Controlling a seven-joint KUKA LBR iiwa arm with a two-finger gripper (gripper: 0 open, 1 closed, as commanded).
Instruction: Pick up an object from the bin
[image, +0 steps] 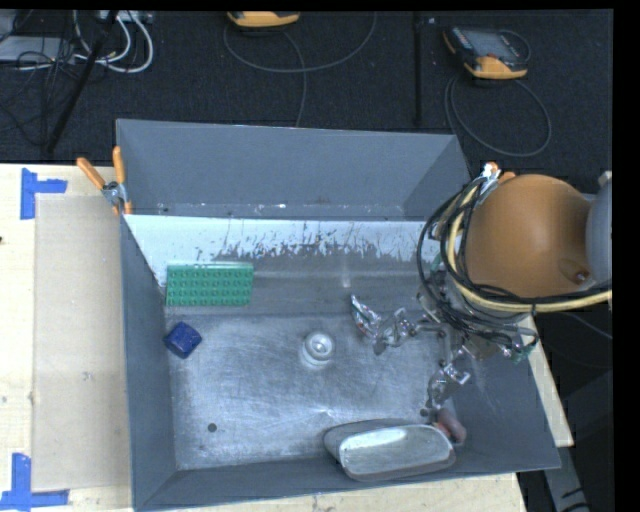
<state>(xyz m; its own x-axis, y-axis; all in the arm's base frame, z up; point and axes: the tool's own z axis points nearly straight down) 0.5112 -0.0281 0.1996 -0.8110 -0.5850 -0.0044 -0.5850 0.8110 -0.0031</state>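
Lying flat by the bin's near wall, just below the hand (405, 362), is a pale grey oval pad (390, 448) with a darker rim, one of the things nearest it. The hand hangs spread wide over bare metal, gripping nothing. The grey bin (250, 400) is scuffed and scratched, and dark floor (330, 80) lies beyond it. Well left of the hand are a studded green plate (209, 285), a blue block (182, 339) and, nearer, a small clear round cap (318, 348).
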